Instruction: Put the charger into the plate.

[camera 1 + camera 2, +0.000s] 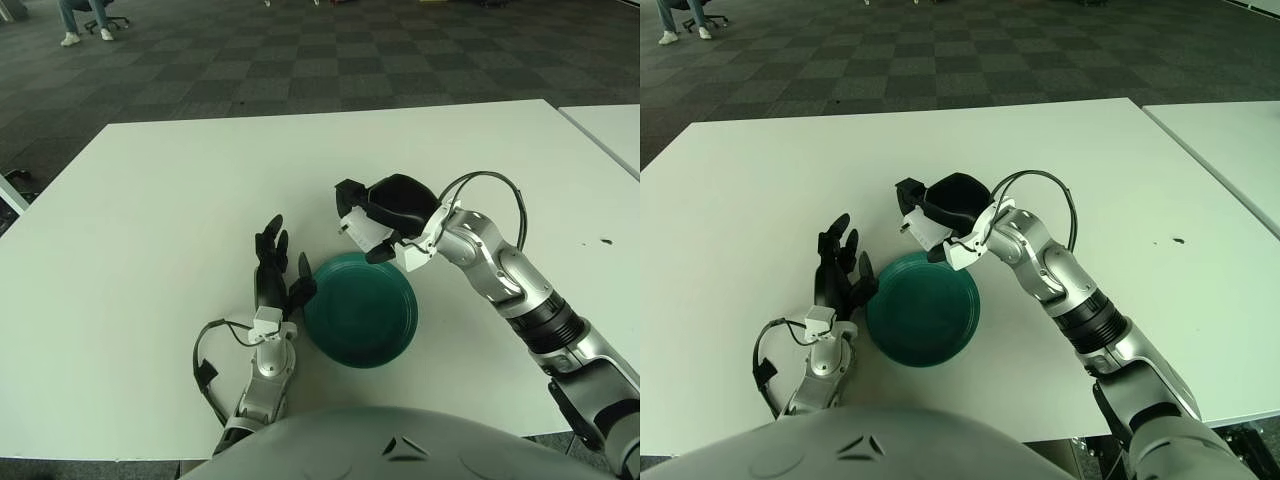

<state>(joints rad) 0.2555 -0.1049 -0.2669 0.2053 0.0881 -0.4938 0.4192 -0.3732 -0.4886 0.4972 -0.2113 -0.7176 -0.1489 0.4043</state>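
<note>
While gripping charger (pixel 358 228), right hand (pixel 392 212) raised.

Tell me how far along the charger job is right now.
Done: the right hand has the white charger off the table. In hand: it holds it above the far rim of the green plate, whose inside shows nothing. Left: lower and release it there. The left hand shows open beside the plate's left edge.

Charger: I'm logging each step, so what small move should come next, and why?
Probably carry it a little toward the robot, then lower. The right hand grips the white charger just beyond the green plate's far rim, not over its middle. The left hand shows beside the plate's left edge.
</note>
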